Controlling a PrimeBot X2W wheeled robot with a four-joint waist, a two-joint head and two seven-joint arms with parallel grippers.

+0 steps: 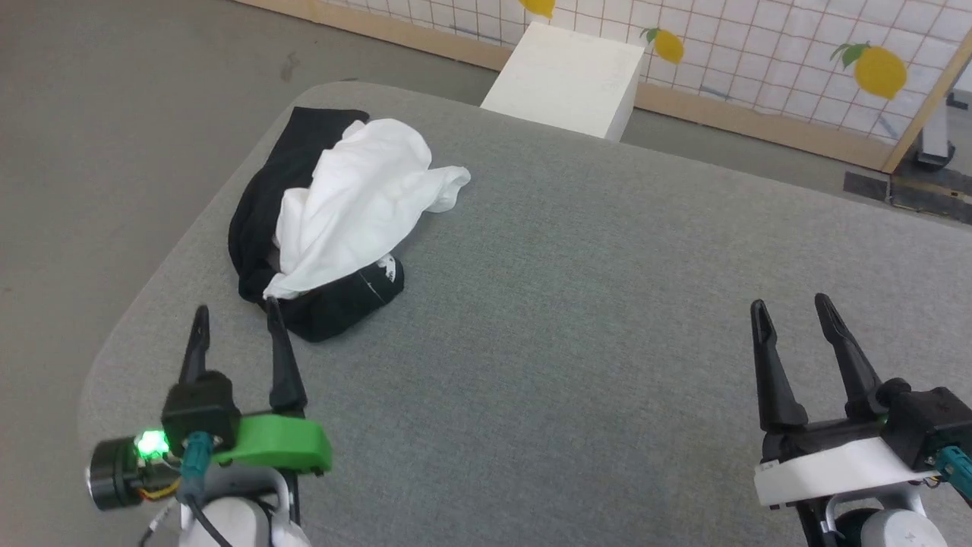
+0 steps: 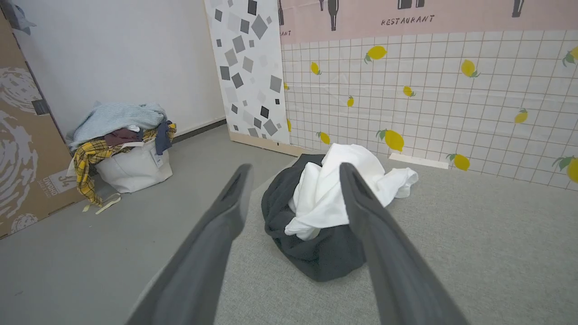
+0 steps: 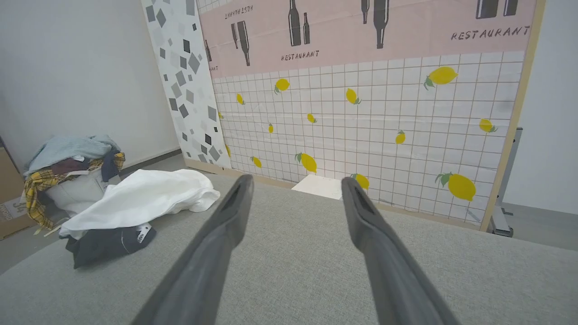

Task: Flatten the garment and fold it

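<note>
Cloth of the garment (image 1: 357,205), crumpled at upper left of the head view, is judged soft and light, best pinched at its loose white edge by the left gripper (image 1: 236,309), spread empty like the right gripper (image 1: 791,302).

Head camera overhead; wrist cameras low; garment (image 1: 345,205) shared.

The garment (image 1: 345,205) lies crumpled in a heap near the far-left corner of the grey padded table (image 1: 577,319), its white body bunched on top of the black sleeves, unfolded.
</note>
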